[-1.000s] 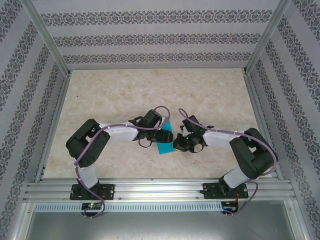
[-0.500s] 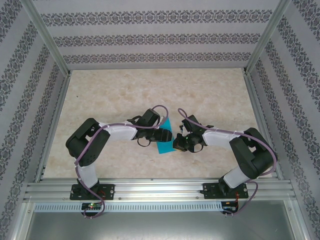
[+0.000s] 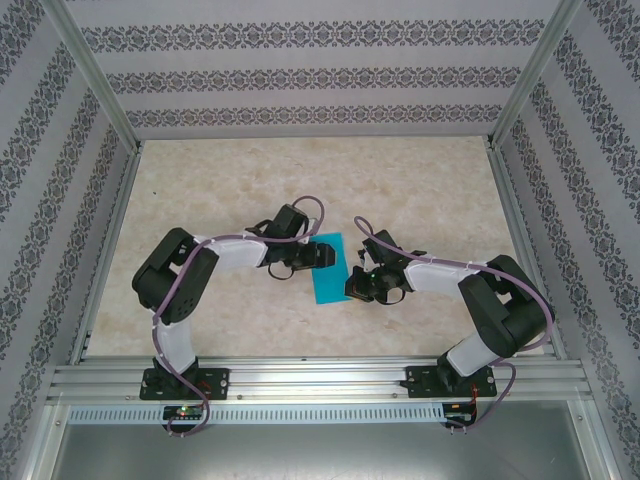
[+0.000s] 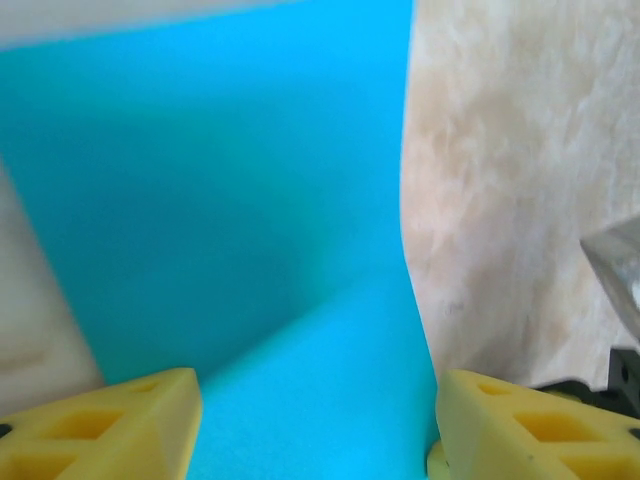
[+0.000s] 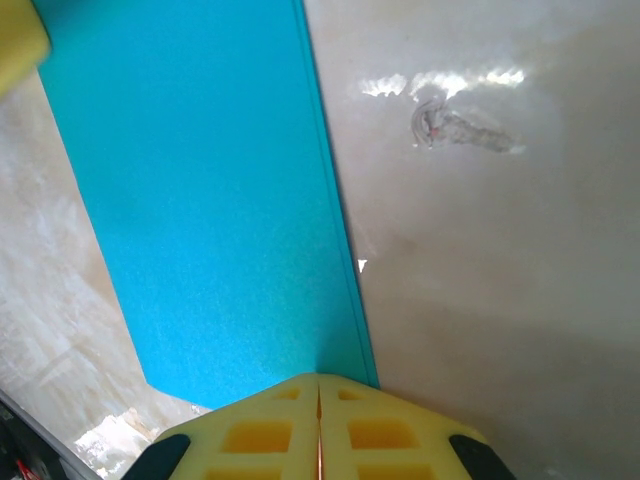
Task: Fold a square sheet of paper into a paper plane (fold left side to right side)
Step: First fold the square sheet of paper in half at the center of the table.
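While left gripper [image 4: 318, 425] gapes, right gripper [image 5: 319, 388], pressed together, seemingly hides a sheet [image 5: 210, 200] corner.

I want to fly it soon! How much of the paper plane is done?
Done: the blue paper looks folded in half, with two layers lining up along one long edge. In hand: the right claw, shut, sits at that edge's near end, and the left claw hovers open over the paper. Left: no pointed nose or wings yet, so most folds are to come.
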